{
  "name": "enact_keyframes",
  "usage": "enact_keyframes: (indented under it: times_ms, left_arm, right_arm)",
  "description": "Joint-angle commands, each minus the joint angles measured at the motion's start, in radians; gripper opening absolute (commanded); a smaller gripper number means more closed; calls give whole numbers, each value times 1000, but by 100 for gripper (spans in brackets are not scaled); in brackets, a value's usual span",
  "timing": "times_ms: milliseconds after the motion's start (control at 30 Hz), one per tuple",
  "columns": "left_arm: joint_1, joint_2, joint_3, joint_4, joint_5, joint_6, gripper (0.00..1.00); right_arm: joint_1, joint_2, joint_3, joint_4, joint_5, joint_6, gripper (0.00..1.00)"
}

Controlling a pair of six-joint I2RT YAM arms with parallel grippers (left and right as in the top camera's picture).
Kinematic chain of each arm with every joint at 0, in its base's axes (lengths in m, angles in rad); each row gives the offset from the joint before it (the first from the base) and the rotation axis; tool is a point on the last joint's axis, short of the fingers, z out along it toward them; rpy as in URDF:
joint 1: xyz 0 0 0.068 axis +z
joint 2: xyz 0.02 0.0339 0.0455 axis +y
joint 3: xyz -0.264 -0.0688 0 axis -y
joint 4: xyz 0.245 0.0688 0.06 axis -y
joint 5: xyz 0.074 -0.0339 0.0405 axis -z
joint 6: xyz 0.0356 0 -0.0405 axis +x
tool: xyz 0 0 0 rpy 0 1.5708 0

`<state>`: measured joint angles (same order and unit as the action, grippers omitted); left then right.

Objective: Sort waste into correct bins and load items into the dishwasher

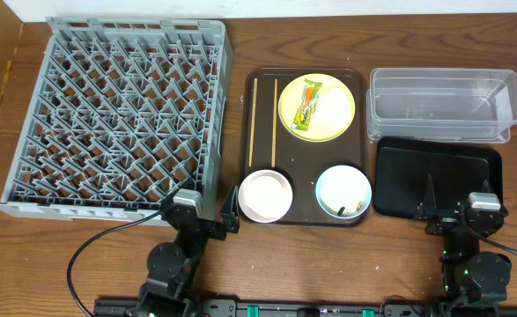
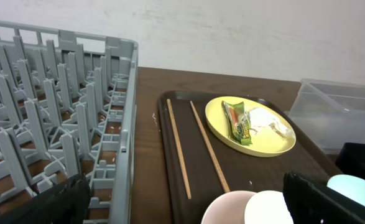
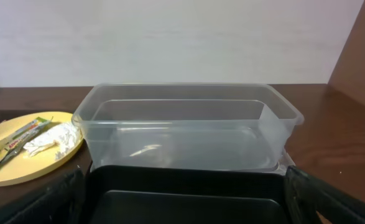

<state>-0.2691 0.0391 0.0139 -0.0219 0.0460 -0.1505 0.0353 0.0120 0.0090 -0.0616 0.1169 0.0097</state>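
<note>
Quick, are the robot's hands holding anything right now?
Left gripper: open, fingers wide apart, holding nothing.
Right gripper: open, fingers wide apart, holding nothing.

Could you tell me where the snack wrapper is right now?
Overhead, the wrapper lies on the yellow plate in the brown tray's far right corner, beside the crumpled paper.

Clear glossy plastic tub point(image 3: 188, 134)

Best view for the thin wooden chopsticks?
Overhead: both thin wooden chopsticks lie full length on the dark brown serving tray. Left wrist shows both at a low oblique angle. Right wrist shows neither.
</note>
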Motion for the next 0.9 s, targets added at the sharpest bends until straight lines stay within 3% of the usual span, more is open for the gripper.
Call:
enact_keyframes:
  times_ms: [0, 867]
  left_arm:
    - [5, -2, -10, -47, -21, 3, 99]
    - [5, -2, -10, -48, -43, 10, 99]
  right_arm:
    - [-10, -5, -4, 1, 3, -7, 99]
    - [-10, -5, -4, 1, 2, -6, 99]
